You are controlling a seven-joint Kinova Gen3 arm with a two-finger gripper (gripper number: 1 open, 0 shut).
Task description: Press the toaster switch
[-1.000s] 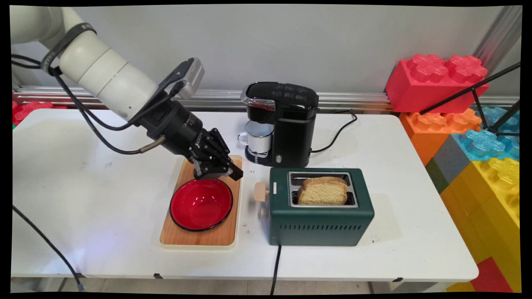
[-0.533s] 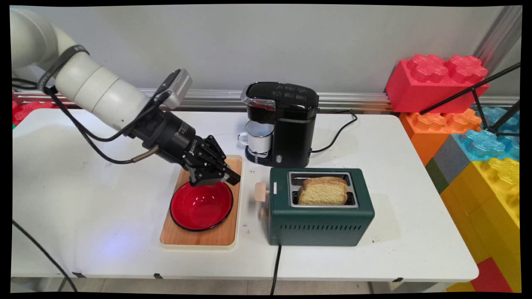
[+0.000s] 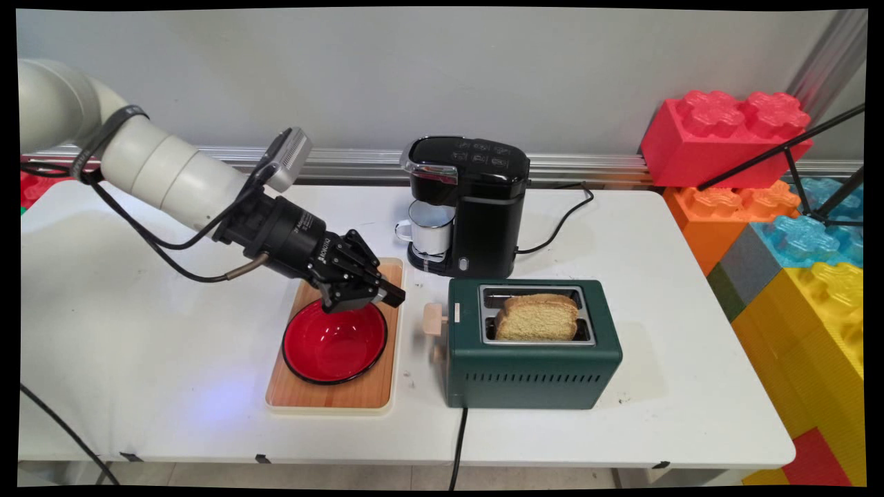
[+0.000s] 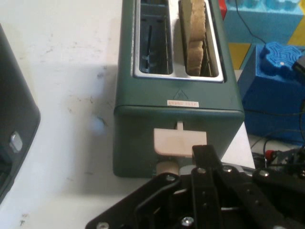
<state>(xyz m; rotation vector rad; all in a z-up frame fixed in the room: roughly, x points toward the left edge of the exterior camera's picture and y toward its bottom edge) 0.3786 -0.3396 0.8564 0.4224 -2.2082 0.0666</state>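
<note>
gripper: the black gripper (image 3: 392,297) hangs low over the far end of the wooden tray (image 3: 331,393), tilted down and to the right, pointing at the toaster's lever end
fingers: look pinched together at the tip in both views, nothing between them as far as I can see
nearest thing: the cream lever (image 4: 179,142) on the toaster's short end, the tip sits just in front of it in the hand view, can't tell if it's actually touching
toaster: green toaster (image 3: 532,359) sits right of the tray, two slots on top, lever (image 3: 435,319) facing the tray
bread: one slice of bread (image 3: 537,317) standing in the near slot, other slot looks bare; in the hand view the slice (image 4: 194,36) is in the right-hand slot
bowl: red bowl (image 3: 335,342) with a black rim sits on the tray, just below the gripper
behind: black coffee maker (image 3: 476,203) with a white mug (image 3: 428,231) under its spout
table: white table (image 3: 138,331), toy bricks (image 3: 725,134) stacked off its right end
</note>
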